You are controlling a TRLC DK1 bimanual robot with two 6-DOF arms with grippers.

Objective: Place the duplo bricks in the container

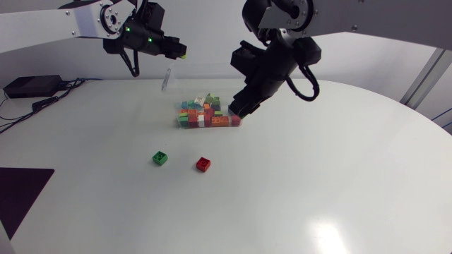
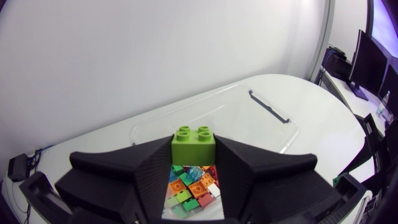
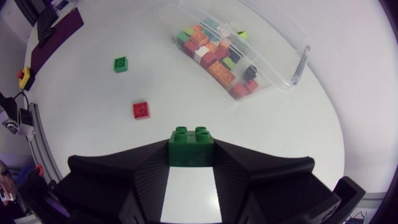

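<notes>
Duplo bricks [image 1: 201, 116] of mixed colours lie in the clear plastic container [image 3: 277, 59], directly above which the left gripper [image 2: 194, 157] pinches a lime-green brick [image 2: 194, 140] while the right gripper [image 3: 191, 158], near it, pinches a dark green brick [image 3: 191, 144]; each, I reckon, should release only once squarely over it.

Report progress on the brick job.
Done: a pile of bricks lies in the container. In hand: left gripper holds a lime brick above it; right gripper holds a dark green brick. Left: a green brick and a red brick on the table.
</notes>
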